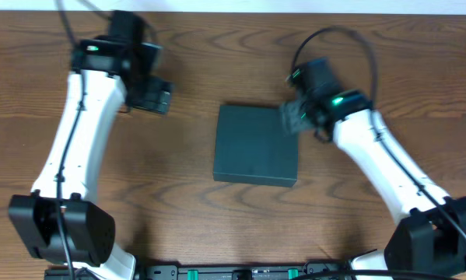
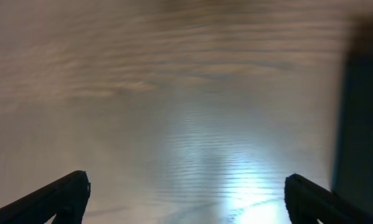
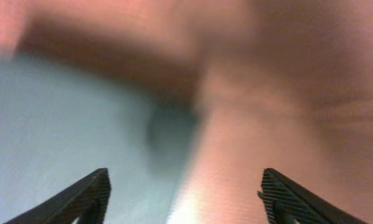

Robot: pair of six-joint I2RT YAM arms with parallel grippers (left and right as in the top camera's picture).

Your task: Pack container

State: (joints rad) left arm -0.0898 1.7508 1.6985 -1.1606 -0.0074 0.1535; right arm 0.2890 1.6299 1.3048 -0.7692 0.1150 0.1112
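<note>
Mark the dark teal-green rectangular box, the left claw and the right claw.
dark teal-green rectangular box (image 1: 256, 148), overhead view, centre of top.
left claw (image 2: 186, 186), left wrist view, midway between fingertips.
right claw (image 3: 185, 177), right wrist view, midway between fingertips.

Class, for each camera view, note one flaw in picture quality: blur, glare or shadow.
Overhead: mostly sharp, but the right claw is smeared over a corner of the container. Left wrist: white glare on the table, container only a dark soft edge at right. Right wrist: whole frame out of focus, container and table mere colour fields.
</note>
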